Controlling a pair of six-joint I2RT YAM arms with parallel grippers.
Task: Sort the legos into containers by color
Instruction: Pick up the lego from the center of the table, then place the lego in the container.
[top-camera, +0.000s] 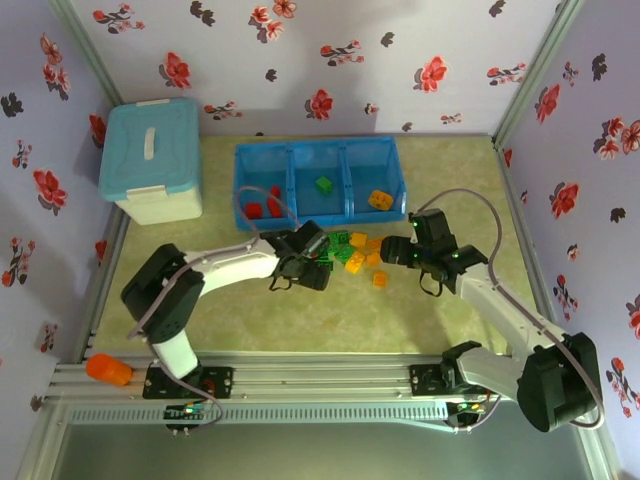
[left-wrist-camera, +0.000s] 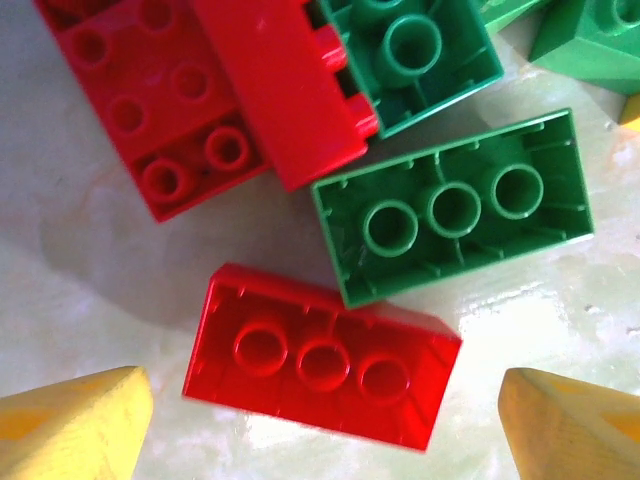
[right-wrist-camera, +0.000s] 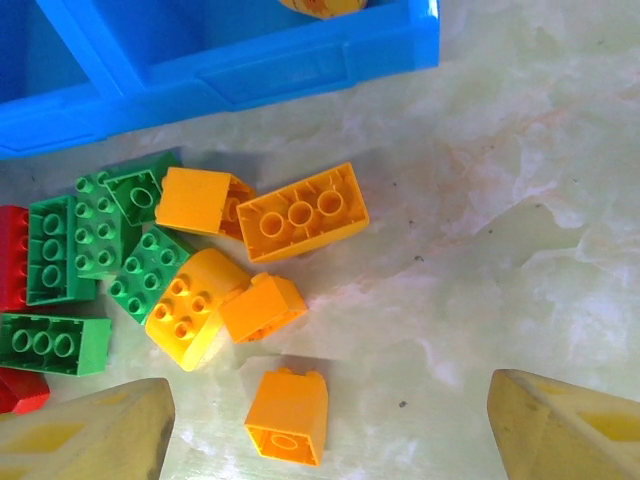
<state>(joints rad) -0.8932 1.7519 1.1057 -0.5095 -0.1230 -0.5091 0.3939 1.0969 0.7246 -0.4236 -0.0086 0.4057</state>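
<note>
The bright blue three-compartment tray (top-camera: 400, 187) holds red bricks on the left, one green brick (top-camera: 324, 184) in the middle and an orange one (top-camera: 380, 199) on the right. Loose legos lie in a pile (top-camera: 352, 252) in front of it. My left gripper (left-wrist-camera: 325, 430) is open low over the pile's left side, and an upturned red brick (left-wrist-camera: 322, 356) lies between its yellow fingertips (left-wrist-camera: 70, 425). A green brick (left-wrist-camera: 455, 208) lies just beyond. My right gripper (right-wrist-camera: 325, 430) is open, held well above the table near a lone orange brick (right-wrist-camera: 288, 415) apart from the orange and green cluster (right-wrist-camera: 300, 212).
A pale blue lidded storage box (top-camera: 152, 158) stands at the back left. The tray's front wall (right-wrist-camera: 300, 70) lies close beyond the pile. An orange object (top-camera: 108, 370) sits on the frame rail at the near left. Bare tabletop stretches right of the lone orange brick.
</note>
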